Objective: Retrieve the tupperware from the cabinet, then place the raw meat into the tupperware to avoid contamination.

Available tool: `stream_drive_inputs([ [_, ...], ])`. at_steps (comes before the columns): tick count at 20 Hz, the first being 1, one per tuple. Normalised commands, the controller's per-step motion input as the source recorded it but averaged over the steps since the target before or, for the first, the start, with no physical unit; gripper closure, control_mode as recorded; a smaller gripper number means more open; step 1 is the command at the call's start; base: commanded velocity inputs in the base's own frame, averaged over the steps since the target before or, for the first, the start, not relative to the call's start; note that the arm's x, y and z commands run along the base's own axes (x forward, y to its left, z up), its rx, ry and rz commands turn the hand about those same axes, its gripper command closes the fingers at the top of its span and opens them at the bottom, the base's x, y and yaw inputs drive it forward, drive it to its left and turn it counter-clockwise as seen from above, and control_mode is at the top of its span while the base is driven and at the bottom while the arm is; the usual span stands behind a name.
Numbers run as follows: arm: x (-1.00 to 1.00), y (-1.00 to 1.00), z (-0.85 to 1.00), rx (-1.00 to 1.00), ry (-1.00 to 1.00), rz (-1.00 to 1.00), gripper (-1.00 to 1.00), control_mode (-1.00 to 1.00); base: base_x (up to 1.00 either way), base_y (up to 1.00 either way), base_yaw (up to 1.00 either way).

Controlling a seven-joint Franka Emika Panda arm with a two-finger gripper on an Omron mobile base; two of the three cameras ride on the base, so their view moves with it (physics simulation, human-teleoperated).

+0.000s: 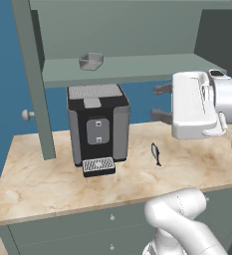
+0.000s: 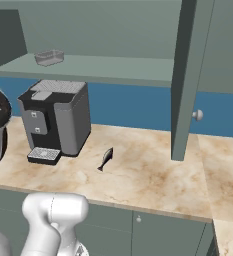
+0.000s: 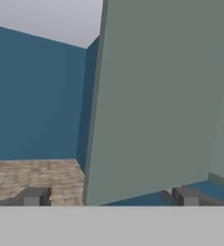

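My gripper [image 1: 160, 103] hangs fully open and empty above the marble surface [image 1: 48, 179], its two dark fingers pointing sideways toward the coffee machine [image 1: 98, 124], with the cabinet [image 1: 132, 30] already standing open. The tupperware [image 1: 91, 61] sits on the cabinet's inner shelf [image 1: 152, 69], above the coffee machine and no higher than my hand; the raw meat [image 1: 156, 153], a small dark fish, lies on the surface just to the right of the machine. The step in hand, as I judge it, is fetching the container. To do it well I should stay above the shelf's front edge when moving in, keep clear of the open door [image 3: 156, 105] that looms close ahead in the hand view, and line my fingers across the tupperware's short side. A light, shallow box may skid back if nudged, so I would close squarely on its walls.
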Motion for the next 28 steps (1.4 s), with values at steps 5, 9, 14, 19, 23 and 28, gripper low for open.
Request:
stream_drive_inputs([
  [5, 0.04, -0.24, 0.12, -0.08, -0.02, -0.22, -1.00, -1.00, 0.00, 0.00, 0.00],
  [9, 0.16, -0.11, 0.06, -0.08, 0.01, -0.24, -1.00, -1.00, 0.00, 0.00, 0.00],
  [14, 0.20, -0.05, 0.01, -0.10, 0.01, -0.24, -1.00, -1.00, 0.00, 0.00, 0.00],
  [19, 0.26, -0.11, 0.00, -0.10, 0.01, -0.19, -1.00, -1.00, 0.00, 0.00, 0.00],
  [23, 0.33, -0.20, 0.00, -0.10, 0.04, -0.14, -1.00, -1.00, 0.00, 0.00, 0.00],
  [28, 0.31, -0.23, -0.01, -0.09, 0.06, -0.09, -1.00, -1.00, 0.00, 0.00, 0.00],
])
